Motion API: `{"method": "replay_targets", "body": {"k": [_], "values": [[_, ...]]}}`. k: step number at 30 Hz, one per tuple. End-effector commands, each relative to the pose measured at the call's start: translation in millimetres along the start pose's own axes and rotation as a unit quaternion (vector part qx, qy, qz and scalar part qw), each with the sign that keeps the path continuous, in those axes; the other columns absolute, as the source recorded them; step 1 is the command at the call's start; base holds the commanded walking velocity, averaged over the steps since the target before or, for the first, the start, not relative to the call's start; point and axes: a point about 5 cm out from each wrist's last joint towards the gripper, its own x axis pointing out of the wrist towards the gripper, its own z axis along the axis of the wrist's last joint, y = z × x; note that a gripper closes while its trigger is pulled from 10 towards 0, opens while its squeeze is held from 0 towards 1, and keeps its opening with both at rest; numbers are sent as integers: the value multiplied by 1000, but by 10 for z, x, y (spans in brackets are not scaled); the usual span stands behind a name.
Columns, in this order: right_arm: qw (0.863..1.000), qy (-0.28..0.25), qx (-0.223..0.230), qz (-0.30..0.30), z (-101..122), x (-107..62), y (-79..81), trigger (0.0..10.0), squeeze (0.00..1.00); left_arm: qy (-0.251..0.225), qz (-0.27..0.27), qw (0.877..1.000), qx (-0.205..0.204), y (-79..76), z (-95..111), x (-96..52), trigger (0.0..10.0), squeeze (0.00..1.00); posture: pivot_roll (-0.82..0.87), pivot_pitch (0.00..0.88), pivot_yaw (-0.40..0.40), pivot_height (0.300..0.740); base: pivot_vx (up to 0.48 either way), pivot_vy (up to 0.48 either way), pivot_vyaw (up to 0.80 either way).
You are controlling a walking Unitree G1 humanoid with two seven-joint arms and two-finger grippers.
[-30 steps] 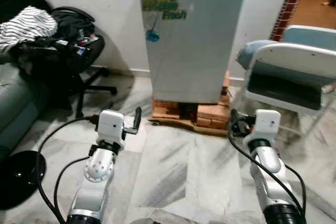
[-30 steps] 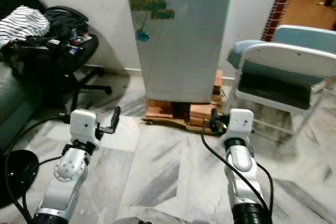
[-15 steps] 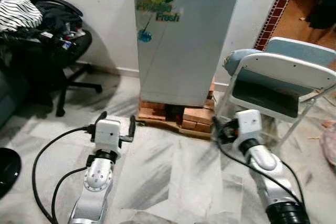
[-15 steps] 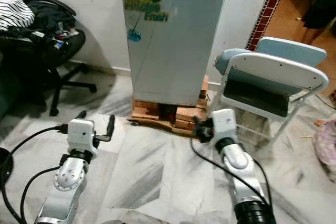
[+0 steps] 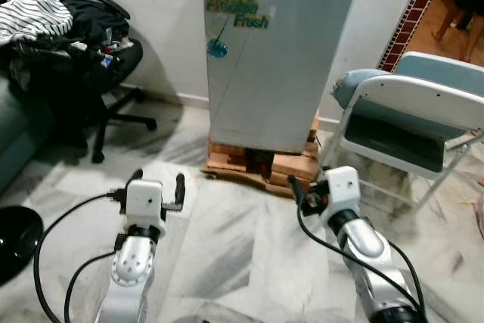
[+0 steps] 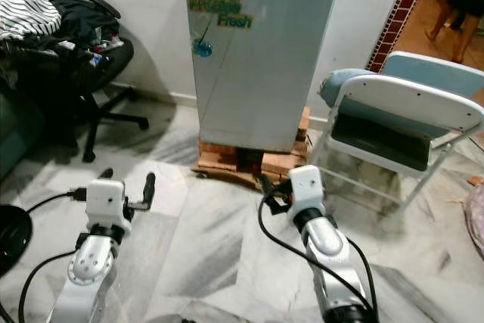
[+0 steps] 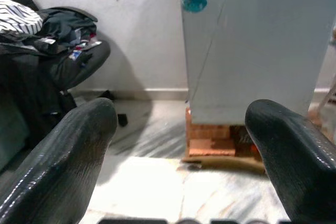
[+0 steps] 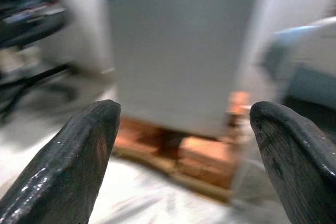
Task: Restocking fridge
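Facing the closed fridge (image 5: pixel 276 51) at twelve o'clock, left gripper (image 5: pixel 156 185) and right gripper (image 8: pixel 181 145) spread, empty; restocking unstarted.

A black swivel office chair (image 5: pixel 91 73) is standing by the white wall (image 5: pixel 144 13), heaped with dark clothes and a striped black-and-white garment (image 5: pixel 34 22). A white folding chair with a grey seat (image 5: pixel 401 122) is sitting on the other side, with a pale blue cushion (image 5: pixel 352 81) lying behind its backrest. A stack of red bricks on a wooden board (image 5: pixel 261 163) is resting on the grey-veined marble floor (image 5: pixel 249 255). A round black object (image 5: pixel 15 232) is lying at the floor's edge. A person's bare legs (image 5: pixel 457 5) are showing in the doorway past a red tiled strip (image 5: pixel 412 13).
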Motion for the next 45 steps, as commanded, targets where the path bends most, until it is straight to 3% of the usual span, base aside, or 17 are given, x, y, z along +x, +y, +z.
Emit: {"method": "replay_targets", "body": {"k": [1,5,16,21,25,37,45], "values": [[998,-10,-1,-59,14,-17,-160,10000,0,2,-1,1000,3,36,8,-12,10000,0,-77,11,65,740,0,0,0],[995,-5,7,-98,-2,-59,-296,10000,0,6,-4,1000,5,16,-19,-6,10000,0,-88,13,69,740,0,0,0],[998,9,-13,-65,-41,12,-285,10000,0,-1,4,1000,-6,-62,51,20,10000,0,-38,29,-4,740,0,0,0],[1000,14,-8,-10,-31,135,-39,10000,0,-1,47,999,-5,66,58,-87,10000,0,32,57,-57,740,0,0,0],[1000,13,-3,-8,-25,157,-27,10000,0,4,53,999,-5,94,47,-111,10000,0,35,61,-55,740,0,0,0],[999,11,9,-37,-32,149,-131,10000,0,1,38,999,4,162,97,-23,10000,0,3,79,-8,740,0,455,-496],[999,6,13,-41,-10,181,-113,10000,0,-5,25,1000,4,134,149,43,10000,0,11,83,2,740,0,480,-800]]}}
